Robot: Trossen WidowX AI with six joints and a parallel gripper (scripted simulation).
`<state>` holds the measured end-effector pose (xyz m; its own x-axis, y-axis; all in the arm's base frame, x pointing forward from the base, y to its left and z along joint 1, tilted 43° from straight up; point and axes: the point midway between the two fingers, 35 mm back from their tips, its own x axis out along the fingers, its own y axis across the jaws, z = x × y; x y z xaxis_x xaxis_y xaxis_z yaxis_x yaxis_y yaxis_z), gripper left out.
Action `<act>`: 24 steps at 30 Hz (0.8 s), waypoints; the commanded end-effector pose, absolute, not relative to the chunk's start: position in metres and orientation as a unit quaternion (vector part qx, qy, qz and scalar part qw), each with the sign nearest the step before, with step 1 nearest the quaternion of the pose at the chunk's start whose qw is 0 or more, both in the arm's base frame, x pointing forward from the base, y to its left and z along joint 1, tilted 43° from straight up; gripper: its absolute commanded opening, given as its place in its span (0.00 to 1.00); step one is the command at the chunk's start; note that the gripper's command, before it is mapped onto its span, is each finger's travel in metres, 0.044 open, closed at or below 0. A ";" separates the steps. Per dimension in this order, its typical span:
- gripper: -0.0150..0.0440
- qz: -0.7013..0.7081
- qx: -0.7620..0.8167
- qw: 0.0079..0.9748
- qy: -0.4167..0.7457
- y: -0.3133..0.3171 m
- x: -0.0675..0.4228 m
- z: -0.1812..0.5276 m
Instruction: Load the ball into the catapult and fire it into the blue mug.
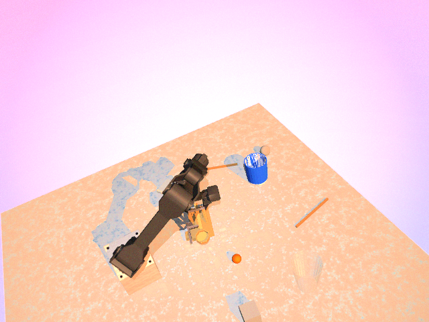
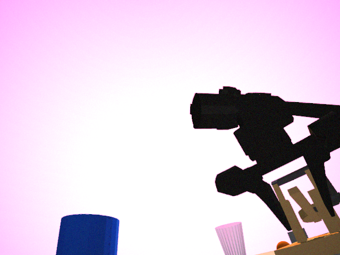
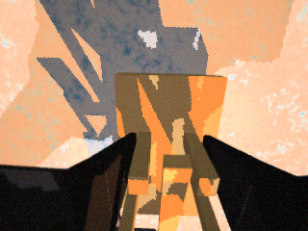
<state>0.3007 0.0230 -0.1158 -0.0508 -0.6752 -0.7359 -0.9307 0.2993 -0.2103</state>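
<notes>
The wooden catapult (image 1: 198, 227) (image 2: 297, 204) (image 3: 169, 108) stands near the middle of the table with its base low at the table top. The round cup of its arm (image 1: 202, 236) is at the end away from the mug. My gripper (image 1: 197, 212) (image 2: 308, 219) (image 3: 168, 140) comes down from above and is shut on the catapult's upright frame, one finger on each side. The orange ball (image 1: 236, 257) (image 2: 282, 244) lies on the table to the front right of the catapult, apart from it. The blue mug (image 1: 255, 168) (image 2: 87, 234) stands upright farther back right.
A small beige ball (image 1: 265, 149) lies just behind the mug. Two orange sticks (image 1: 221, 167) (image 1: 311, 212) lie on the table. A pale ribbed cup (image 1: 306, 270) (image 2: 231, 238) stands at the front right, and a tan box (image 1: 250, 310) at the front edge. My arm's base sits on a wooden block (image 1: 141, 278).
</notes>
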 end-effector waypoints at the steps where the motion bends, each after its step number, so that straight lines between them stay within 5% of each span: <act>1: 0.25 0.165 -0.573 0.386 0.703 0.019 0.301 -0.120; 10: 0.25 0.164 -0.569 0.389 0.706 0.018 0.300 -0.120; 24: 0.88 0.164 -0.569 0.389 0.706 0.018 0.300 -0.120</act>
